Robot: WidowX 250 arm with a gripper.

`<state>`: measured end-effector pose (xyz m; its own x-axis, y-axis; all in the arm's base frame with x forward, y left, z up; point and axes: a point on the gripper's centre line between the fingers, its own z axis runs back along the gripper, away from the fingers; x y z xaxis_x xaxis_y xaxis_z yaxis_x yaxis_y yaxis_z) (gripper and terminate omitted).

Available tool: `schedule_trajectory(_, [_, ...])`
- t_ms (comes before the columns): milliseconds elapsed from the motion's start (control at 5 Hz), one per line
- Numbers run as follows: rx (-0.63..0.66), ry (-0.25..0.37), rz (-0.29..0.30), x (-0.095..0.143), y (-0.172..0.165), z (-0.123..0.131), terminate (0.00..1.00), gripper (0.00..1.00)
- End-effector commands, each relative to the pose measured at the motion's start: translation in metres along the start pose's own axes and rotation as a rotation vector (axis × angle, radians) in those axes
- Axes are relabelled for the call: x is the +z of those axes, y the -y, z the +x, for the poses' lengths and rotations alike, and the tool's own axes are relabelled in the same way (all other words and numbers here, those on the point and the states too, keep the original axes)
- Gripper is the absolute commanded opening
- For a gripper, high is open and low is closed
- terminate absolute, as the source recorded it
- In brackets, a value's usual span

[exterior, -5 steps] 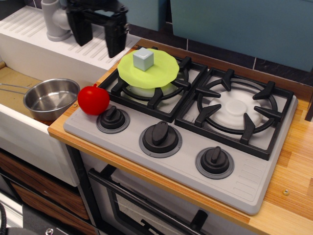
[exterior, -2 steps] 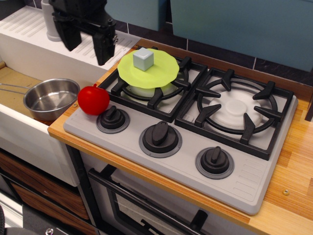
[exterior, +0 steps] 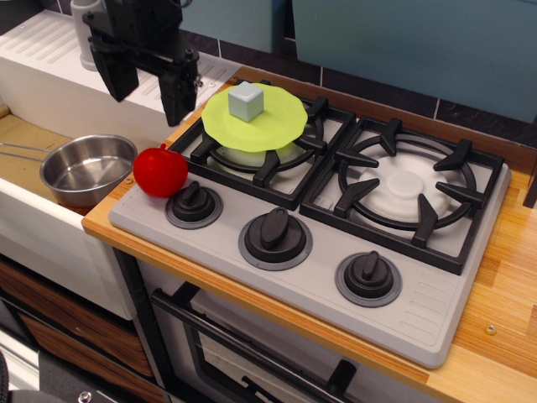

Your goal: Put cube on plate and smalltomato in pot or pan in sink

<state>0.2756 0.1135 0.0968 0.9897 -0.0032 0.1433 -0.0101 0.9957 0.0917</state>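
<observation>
— What is the claw (exterior: 148, 92) doing right now?
— It is hanging above the drainboard (exterior: 50, 46) with its two black fingers spread wide and nothing between them, just behind and above the smalltomato (exterior: 159, 170).
— So which step is in hand?
— The cube (exterior: 246, 101) is already sitting on the plate (exterior: 281, 122), so I judge the tomato step is beginning. The next move calls for dropping down and straddling the tomato.
— Where is it lying, and how is it looking?
— It is resting on the stove's front left corner, beside the leftmost knob (exterior: 193, 201). It is glossy, bright red, round, likely slippery. The pot or pan (exterior: 86, 168) is waiting empty in the sink (exterior: 21, 143), close by.
</observation>
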Motion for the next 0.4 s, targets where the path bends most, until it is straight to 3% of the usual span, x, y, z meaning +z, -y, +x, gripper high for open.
schedule_trajectory(0, [0.065, 0.019, -0.011, 0.0064, -0.0044, 0.0059, 0.00, 1.00])
schedule_trajectory(200, [0.072, 0.032, -0.020, -0.0007, -0.0059, 0.0024, 0.00, 1.00])
